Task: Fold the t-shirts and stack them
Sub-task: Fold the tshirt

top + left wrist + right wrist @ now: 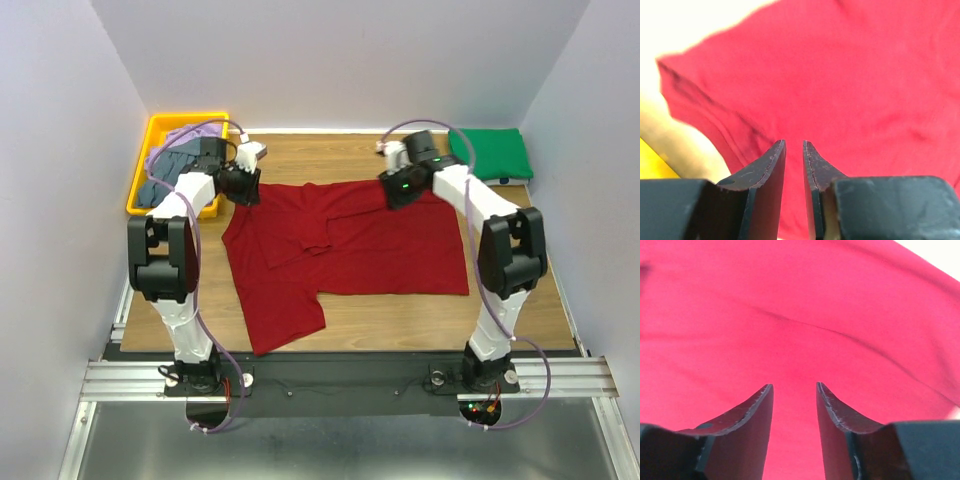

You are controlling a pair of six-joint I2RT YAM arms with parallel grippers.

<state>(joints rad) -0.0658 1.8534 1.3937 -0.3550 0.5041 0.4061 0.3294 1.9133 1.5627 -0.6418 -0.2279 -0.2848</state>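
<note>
Wooden table (400, 315) — bare strips along the near and right edges, with more open board at the far edge between the arms. Soft matte dark red t-shirt (380, 250) — spread across the table's middle, its left part folded inward and one flap reaching toward the near edge. Plastic yellow tray (160, 125) at the far left corner, holding a crumpled grey-blue t-shirt (165, 182) and a lavender t-shirt (185, 135). Folded green t-shirt (490, 152) at the far right corner. Black right gripper (794, 386) over the red shirt's far edge, jaws apart, nothing between them. Black left gripper (793, 145) at the shirt's far left corner beside the tray, jaws slightly parted, empty.
</note>
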